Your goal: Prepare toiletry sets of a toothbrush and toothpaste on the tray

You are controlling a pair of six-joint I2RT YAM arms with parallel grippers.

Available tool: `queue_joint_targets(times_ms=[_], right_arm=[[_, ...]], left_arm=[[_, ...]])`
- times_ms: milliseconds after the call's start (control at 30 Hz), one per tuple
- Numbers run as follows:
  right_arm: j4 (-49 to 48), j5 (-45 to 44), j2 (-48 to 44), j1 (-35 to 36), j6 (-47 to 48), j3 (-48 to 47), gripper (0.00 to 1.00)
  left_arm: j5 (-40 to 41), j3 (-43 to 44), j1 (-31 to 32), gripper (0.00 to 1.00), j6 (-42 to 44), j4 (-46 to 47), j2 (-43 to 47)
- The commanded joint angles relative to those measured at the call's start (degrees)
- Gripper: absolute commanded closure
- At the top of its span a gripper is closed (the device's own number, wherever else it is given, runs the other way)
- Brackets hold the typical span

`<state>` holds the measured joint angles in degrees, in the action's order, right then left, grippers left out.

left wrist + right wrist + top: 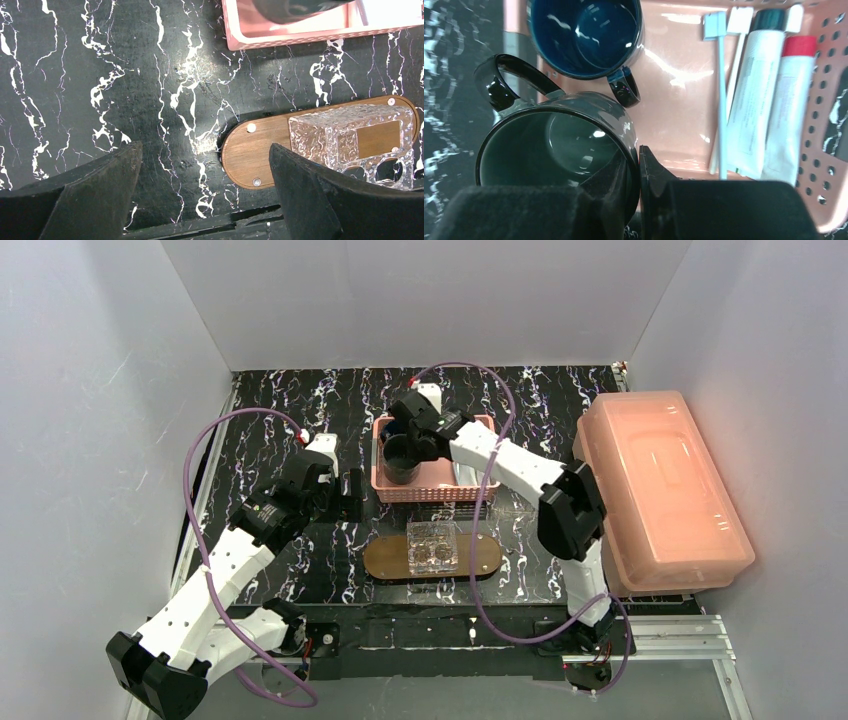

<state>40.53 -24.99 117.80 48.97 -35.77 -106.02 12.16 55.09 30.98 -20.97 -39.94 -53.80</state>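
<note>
Dark oval wooden tray (385, 558) flat on table (300, 410), two toothbrushes (722, 100) beside two toothpaste tubes (754, 100) in pink basket (430, 495)

No text, brand or number can be read in any view. The white tube with the dark cap (751, 110), lying in the pink basket (824, 125), carries faint grey lines of print along its body, seen only from the right wrist and too blurred to make out. The tube with the red cap (786, 120) just beside it shows similar pale marks, equally illegible.
</note>
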Motion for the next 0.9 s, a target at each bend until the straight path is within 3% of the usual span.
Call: queue_joint_targets(times_ms=[0,500,867], right_arm=[[-2.55,-2.28,-8.75,-0.19,1.43,-0.41,0.99],[-4.13,8.78,-17.38,0.60,12.74,3.54,0.99],[-4.26,13.65,-18.74,7.35,26.38,1.87,0.99]], left_arm=[[1.33,-0.16,0.22,0.02,0.52,-1.19,0.53],[6.67,-0.25,0.17,0.01,0.32,-1.39,4.44],[14.88,-1.43,0.04,0.00,-1.23,-0.34,14.65]])
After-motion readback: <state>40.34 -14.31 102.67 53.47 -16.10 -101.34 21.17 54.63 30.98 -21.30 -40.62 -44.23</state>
